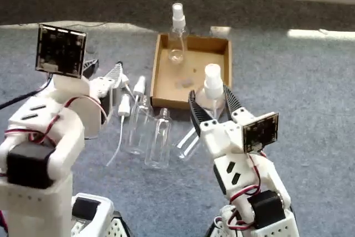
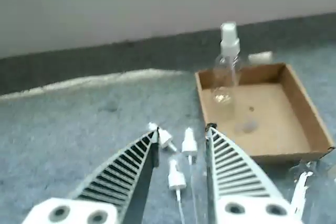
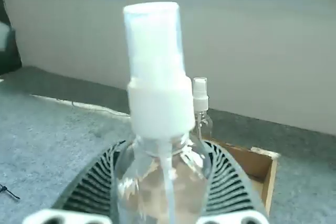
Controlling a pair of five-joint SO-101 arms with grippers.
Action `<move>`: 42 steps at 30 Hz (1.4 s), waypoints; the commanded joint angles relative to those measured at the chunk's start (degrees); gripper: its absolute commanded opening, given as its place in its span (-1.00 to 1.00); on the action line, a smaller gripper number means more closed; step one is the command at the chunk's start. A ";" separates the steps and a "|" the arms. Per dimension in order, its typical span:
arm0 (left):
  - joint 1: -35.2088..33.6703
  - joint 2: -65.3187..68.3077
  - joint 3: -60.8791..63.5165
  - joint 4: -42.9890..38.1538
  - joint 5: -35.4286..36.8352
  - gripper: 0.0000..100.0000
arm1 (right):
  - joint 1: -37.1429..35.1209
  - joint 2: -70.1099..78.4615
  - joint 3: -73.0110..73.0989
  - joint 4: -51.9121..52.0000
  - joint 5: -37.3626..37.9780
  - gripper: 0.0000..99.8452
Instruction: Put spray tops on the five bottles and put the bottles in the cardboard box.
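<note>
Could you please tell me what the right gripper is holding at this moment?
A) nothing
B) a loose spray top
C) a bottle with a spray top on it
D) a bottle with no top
C: the right gripper is shut on a clear bottle that carries a white spray top, with a finger on either side of the bottle's body.

Open cardboard box (image 1: 188, 84) flat on carpet (image 1: 310, 92). Upright in far corner, capped clear bottle (image 1: 177, 43). Upright at box's near edge, second capped bottle (image 1: 213, 90), clamped between right gripper (image 1: 208, 92) fingers. Beside box, three uncapped bottles (image 1: 159, 137) lying down, loose white spray tops (image 1: 123, 105) alongside.
</note>
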 commanded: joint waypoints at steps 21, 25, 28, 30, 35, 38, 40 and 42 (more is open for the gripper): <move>-19.21 -0.40 51.03 -34.20 -0.09 -0.70 | -4.00 70.55 -25.71 -56.66 -0.88 -0.99; -19.21 -0.40 52.88 -37.54 -0.09 -0.70 | -3.74 78.29 -25.80 -64.40 -0.88 -0.99; -18.95 -0.40 53.67 -38.24 -0.09 -0.70 | -3.74 83.65 -25.80 -69.05 -0.88 -0.99; -18.95 -0.40 53.67 -38.24 -0.09 -0.70 | -3.74 86.99 -25.80 -71.43 -0.88 -0.99; -18.86 -0.40 53.93 -38.59 -0.09 -0.70 | -2.51 94.29 -26.07 -78.29 -0.88 -0.99; -18.86 -0.40 53.93 -38.59 -0.09 -0.70 | -2.42 98.33 -27.91 -81.27 -0.79 -0.99; -18.86 -0.40 53.93 -38.59 -0.09 -0.70 | -2.42 101.05 -29.41 -81.71 -0.70 -0.99; -18.86 -0.40 53.93 -38.59 -0.09 -0.70 | -2.42 103.43 -31.52 -81.71 -0.70 -0.99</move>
